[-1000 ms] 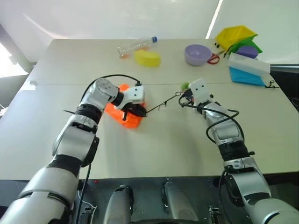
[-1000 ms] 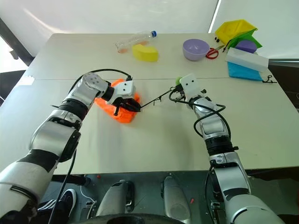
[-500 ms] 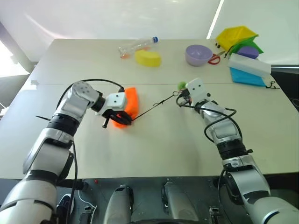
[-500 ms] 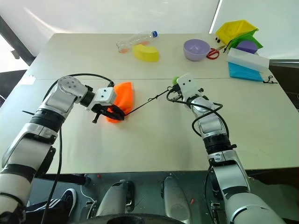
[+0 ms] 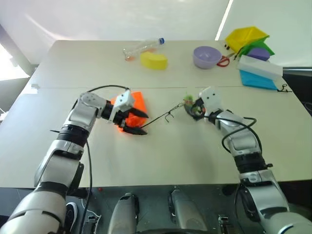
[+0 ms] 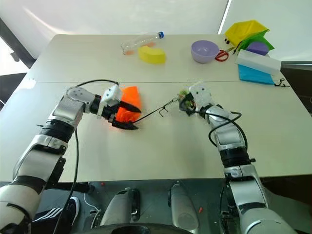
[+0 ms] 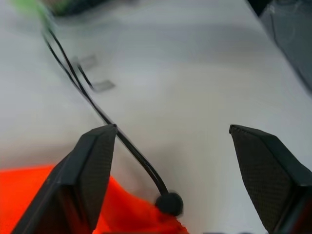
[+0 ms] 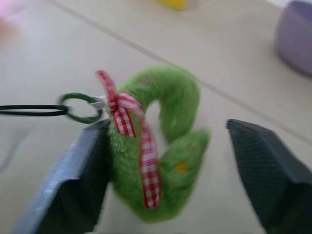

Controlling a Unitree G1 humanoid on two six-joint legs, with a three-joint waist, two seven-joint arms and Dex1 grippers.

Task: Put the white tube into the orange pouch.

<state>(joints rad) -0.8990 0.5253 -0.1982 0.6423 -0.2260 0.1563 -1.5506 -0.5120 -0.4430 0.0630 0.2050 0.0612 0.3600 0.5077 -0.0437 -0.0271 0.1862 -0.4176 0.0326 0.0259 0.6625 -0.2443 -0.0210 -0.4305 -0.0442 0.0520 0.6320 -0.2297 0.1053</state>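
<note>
Lying on the bench (image 5: 161,156), the orange pouch (image 5: 134,105) sits just behind the spread-open left end effector (image 5: 139,122); its cord (image 5: 158,117) runs to a green charm (image 8: 161,141) between the open right end effector (image 8: 165,146). White tube at far right. Retreat gently, avoiding snagging.

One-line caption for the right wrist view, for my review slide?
Open right gripper around a green plush charm with a red checked ribbon, ringed to the pouch's black cord, on the table.
</note>
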